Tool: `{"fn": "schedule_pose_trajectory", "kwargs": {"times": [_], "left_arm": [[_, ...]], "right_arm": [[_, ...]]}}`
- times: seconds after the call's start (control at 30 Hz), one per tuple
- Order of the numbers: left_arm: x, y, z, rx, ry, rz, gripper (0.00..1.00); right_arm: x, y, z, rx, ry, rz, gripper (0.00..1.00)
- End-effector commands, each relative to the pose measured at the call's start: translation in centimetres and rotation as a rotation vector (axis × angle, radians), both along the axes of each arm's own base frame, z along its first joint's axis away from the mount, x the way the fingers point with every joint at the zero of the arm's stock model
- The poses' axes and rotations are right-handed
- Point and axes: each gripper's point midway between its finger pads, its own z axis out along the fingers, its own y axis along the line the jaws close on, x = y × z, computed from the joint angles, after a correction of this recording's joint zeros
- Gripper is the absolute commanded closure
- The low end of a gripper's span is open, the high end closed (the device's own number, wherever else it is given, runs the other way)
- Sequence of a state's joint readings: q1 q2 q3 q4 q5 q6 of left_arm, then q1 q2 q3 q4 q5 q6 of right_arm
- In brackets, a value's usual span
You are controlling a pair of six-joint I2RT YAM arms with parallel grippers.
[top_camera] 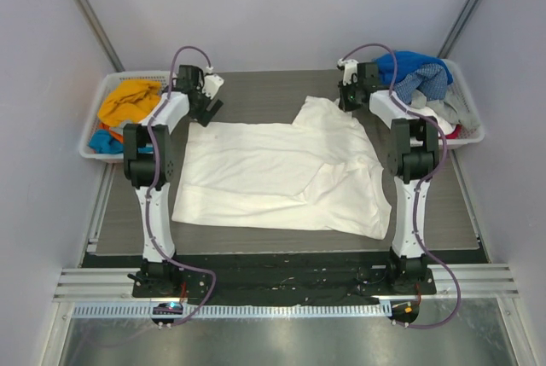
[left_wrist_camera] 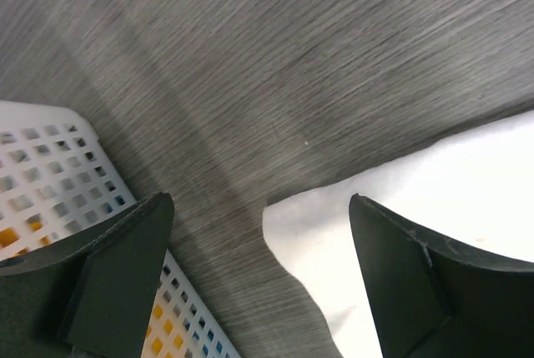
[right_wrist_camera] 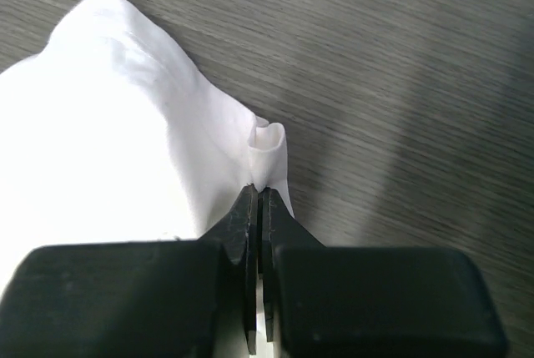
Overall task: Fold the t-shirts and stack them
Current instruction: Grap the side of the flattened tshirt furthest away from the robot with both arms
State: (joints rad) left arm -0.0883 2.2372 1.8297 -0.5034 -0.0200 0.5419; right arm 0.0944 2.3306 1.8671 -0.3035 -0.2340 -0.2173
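Your white t-shirt (top_camera: pixel 281 174) lies spread across the middle of the desk (top_camera: pixel 256 93). It is rumpled, with its right side folded over itself and one flap reaching toward the far edge.

Your right gripper (right_wrist_camera: pixel 259 199) is closed tight on that shirt. In the right wrist view the two black fingers meet, and a small curl of the shirt's edge is pinched at their tips, low over the desk. From above, you see this gripper at the far right part of the shirt, just beside the right basket (top_camera: pixel 473 131).

Your left gripper (left_wrist_camera: pixel 259 208) stands wide, its fingers (left_wrist_camera: pixel 125 266) well apart and holding nothing. It hangs over the far left corner of the shirt. In the left wrist view that corner lies between the fingers, nearer the one on the picture's right. You cannot tell whether the fingertips touch the desk.

The left basket (top_camera: pixel 92 127) sits just beside this gripper and holds an orange t-shirt (top_camera: pixel 128 101) with something teal under it. The right basket holds a blue t-shirt (top_camera: pixel 409 63) and a blue-checked t-shirt (top_camera: pixel 426 83), heaped and unfolded.
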Motion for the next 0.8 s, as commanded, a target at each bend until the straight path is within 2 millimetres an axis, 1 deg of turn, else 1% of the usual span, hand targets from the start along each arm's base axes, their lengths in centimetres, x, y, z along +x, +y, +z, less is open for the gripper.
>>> {"fn": "schedule_pose_trajectory", "kwargs": {"times": [0.0,0.03,0.07,0.2,0.33,0.4,0.43,0.47,0.5,0.53,0.57,0.6,0.77], "left_arm": [[-0.5,-0.4,-1.0,-0.035,0.073,-0.006,0.09],[-0.3,-0.5,-0.8,-0.035,0.071,-0.012,0.11],[-0.6,-0.5,-1.2,-0.034,0.091,-0.012,0.11],[-0.4,-0.8,-2.2,-0.041,0.121,-0.019,0.15],[-0.5,-0.9,-2.8,-0.055,0.15,-0.017,0.22],[-0.9,-1.1,-3.1,-0.062,0.171,-0.018,0.25],[-1.1,-1.2,-3.2,-0.072,0.179,-0.019,0.28],[-1.4,-1.2,-3.2,-0.074,0.189,-0.017,0.29],[-2.0,-1.3,-3.8,-0.075,0.21,-0.02,0.31],[-2.3,-1.4,-3.4,-0.078,0.211,-0.025,0.33],[-2.6,-1.3,-3.5,-0.075,0.212,-0.029,0.33],[-3.3,-1.1,-4.0,-0.071,0.23,-0.027,0.34],[-5.0,-1.0,-4.1,-0.083,0.269,-0.028,0.41]], "right_arm": [[0.8,-0.9,7.3,-0.057,-0.174,-0.012,0.99],[0.6,-1.0,7.5,-0.065,-0.176,-0.012,0.99],[0.5,-1.1,7.7,-0.072,-0.178,-0.014,0.99],[-0.3,-1.3,8.4,-0.083,-0.186,-0.004,0.99],[-1.0,-1.3,8.1,-0.091,-0.176,0.008,0.99],[-1.3,-1.6,8.2,-0.105,-0.177,0.01,0.99],[-1.5,-1.7,7.8,-0.112,-0.17,0.01,0.99],[-1.6,-1.8,8.0,-0.119,-0.173,0.012,0.99],[-1.7,-1.8,8.1,-0.124,-0.176,0.014,0.99],[-1.8,-2.0,8.0,-0.133,-0.175,0.008,0.99],[-1.9,-2.1,8.3,-0.136,-0.181,0.01,0.99],[-1.9,-2.1,8.4,-0.141,-0.185,0.01,0.99],[-2.0,-2.5,9.0,-0.168,-0.197,0.007,0.99]]}}
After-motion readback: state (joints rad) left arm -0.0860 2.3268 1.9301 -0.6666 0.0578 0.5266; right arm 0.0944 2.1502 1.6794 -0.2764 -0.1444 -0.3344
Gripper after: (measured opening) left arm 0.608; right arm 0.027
